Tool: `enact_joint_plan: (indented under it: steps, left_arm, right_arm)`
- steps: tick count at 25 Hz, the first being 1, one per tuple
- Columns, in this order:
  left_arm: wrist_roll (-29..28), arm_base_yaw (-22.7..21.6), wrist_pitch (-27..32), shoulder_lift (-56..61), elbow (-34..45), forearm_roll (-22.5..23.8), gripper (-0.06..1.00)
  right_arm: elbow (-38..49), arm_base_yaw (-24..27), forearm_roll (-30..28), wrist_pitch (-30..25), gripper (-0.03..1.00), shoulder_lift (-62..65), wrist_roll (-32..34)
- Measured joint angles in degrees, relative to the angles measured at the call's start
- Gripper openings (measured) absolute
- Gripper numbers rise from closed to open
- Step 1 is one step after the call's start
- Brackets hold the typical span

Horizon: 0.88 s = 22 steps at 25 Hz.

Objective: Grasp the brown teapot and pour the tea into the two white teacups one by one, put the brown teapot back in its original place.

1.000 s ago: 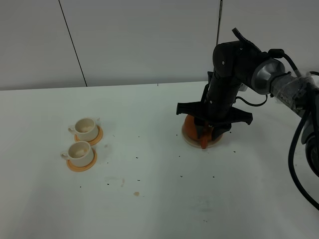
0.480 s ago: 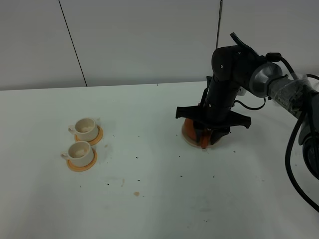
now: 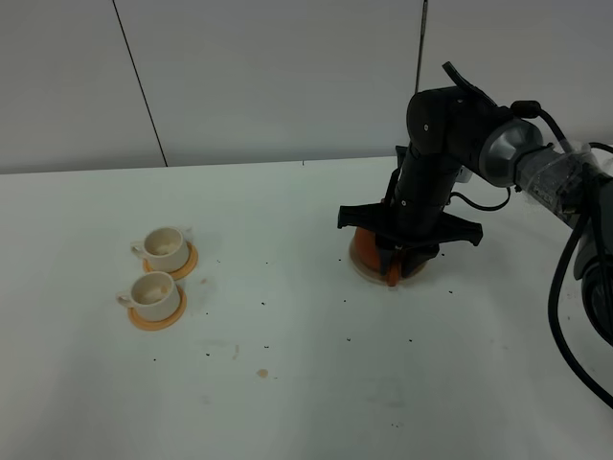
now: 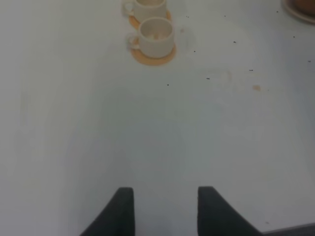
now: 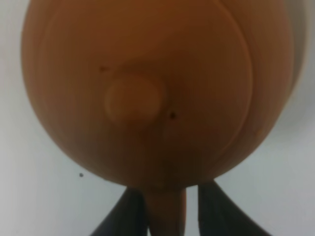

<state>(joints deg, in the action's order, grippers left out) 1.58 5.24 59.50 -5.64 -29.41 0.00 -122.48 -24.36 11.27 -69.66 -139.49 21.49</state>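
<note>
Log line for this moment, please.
right gripper: astride brown teapot handle, grip unconfirmed | teapot: on coaster | left gripper: open, empty | teacups: on saucers

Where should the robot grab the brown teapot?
By its loop handle, coming straight down from above. The brown teapot has a round body too wide for the fingers, but the thin handle sticks out sideways and fits between them.

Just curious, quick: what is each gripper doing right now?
Left gripper: open, holding nothing.
Right gripper: astride the handle of the brown teapot; whether it is clamped cannot be told.
</note>
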Motion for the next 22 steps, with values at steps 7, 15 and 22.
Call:
enact_joint_plan:
  steps: [7, 15, 22]
  left_arm:
    - [0.0, 0.0, 0.0, 0.0, 0.0, 0.0, 0.37]
    - [0.0, 0.0, 0.0, 0.0, 0.0, 0.0, 0.37]
    - [0.0, 0.0, 0.0, 0.0, 0.0, 0.0, 0.37]
  right_arm:
    - [0.0, 0.0, -0.1, 0.0, 0.24, 0.0, -0.4]
    - [0.0, 0.0, 0.0, 0.1, 0.14, 0.0, -0.7]
    - [0.0, 0.0, 0.0, 0.0, 0.09, 0.0, -2.1]
